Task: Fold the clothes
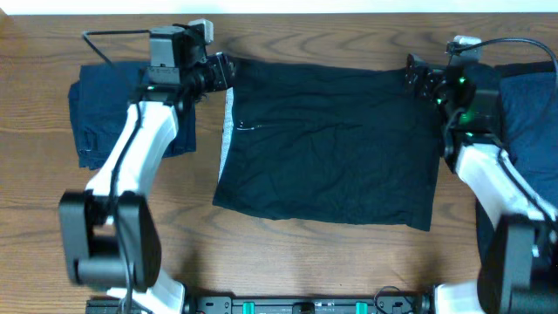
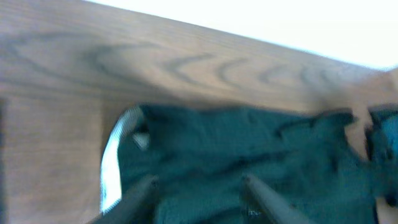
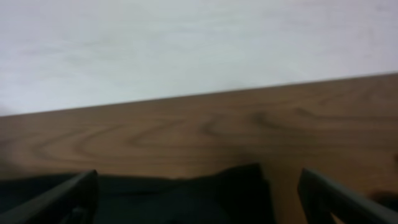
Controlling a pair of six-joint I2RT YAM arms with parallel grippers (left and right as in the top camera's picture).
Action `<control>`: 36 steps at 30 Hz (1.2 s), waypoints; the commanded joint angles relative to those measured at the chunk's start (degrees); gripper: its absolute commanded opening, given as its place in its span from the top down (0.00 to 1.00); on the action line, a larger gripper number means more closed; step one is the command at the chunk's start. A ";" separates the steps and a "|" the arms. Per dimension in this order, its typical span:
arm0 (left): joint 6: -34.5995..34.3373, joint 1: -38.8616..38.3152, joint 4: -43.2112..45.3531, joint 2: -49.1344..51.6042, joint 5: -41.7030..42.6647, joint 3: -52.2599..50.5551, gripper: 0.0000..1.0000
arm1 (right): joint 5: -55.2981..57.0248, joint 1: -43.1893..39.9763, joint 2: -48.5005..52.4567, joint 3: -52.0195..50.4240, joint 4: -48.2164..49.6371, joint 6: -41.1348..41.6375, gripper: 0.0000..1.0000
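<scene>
Black shorts (image 1: 327, 144) lie spread flat in the middle of the worktop (image 1: 305, 262), their pale grey waistband strip (image 1: 228, 122) running down the left edge. My left claw (image 1: 227, 70) sits at the far left corner, fingers apart over the cloth and gripping nothing. My right claw (image 1: 413, 73) hangs at the far right corner, jaws wide and empty. One navy pile (image 1: 96, 113) lies partly under my left arm, and a second navy pile (image 1: 527, 105) lies beside my right.

Blurry. Black garment (image 2: 261, 149) on wood table (image 2: 56, 106), grey strip (image 2: 112, 165) at L edge; end effector (image 2: 198, 185) fingers apart.
</scene>
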 commanded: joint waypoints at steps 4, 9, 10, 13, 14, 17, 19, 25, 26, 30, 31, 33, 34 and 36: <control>5.57 0.24 -12.20 -7.89 -2.82 0.79 0.87 | -9.97 -0.22 -9.35 0.44 -10.71 1.25 0.01; 5.60 0.24 -23.02 -8.28 -7.48 0.76 0.88 | -13.55 -0.07 -9.79 0.44 -12.48 3.63 0.56; 5.62 0.24 -25.09 -7.89 -8.39 0.76 0.89 | -13.53 0.22 -9.38 0.44 -13.05 3.58 0.78; 6.10 0.24 -30.38 -5.77 -9.25 0.76 0.89 | -13.49 1.27 -7.41 0.44 -14.75 2.89 0.99; 6.27 0.24 -31.17 -5.29 -9.25 0.76 0.89 | -13.44 1.60 -6.69 0.44 -15.19 2.43 0.99; 6.69 0.22 -33.70 -3.04 -9.25 0.76 0.89 | -12.68 2.60 -4.11 0.44 -16.31 -1.66 0.99; 6.69 0.24 -34.88 -1.66 -9.25 0.76 0.89 | -10.16 2.75 -2.34 0.48 -16.87 -1.68 0.99; 7.80 0.17 -37.59 0.74 -9.27 0.76 0.89 | -8.59 2.75 4.57 1.18 -17.31 -2.23 0.99; 8.24 0.17 -38.07 0.81 -9.27 0.76 0.89 | -8.57 2.75 5.81 1.66 -17.68 -2.23 0.99; 8.22 0.17 -41.38 0.81 -9.27 0.76 0.94 | -8.59 2.75 9.94 5.86 -23.23 -2.23 0.99; 8.22 0.17 -42.62 0.81 -9.27 0.76 0.94 | -8.59 2.75 10.45 7.52 -25.66 -2.23 0.99; 8.22 0.17 -45.29 0.81 -9.25 0.76 0.94 | -8.55 2.75 10.78 11.06 -31.12 -2.27 0.99; 8.22 0.17 -46.42 0.81 -9.25 0.76 0.94 | -8.37 2.75 10.78 12.70 -33.70 -2.51 0.99; 8.20 0.07 -49.77 0.81 -9.22 0.76 0.94 | -8.31 2.75 10.78 17.42 -40.83 -3.80 0.99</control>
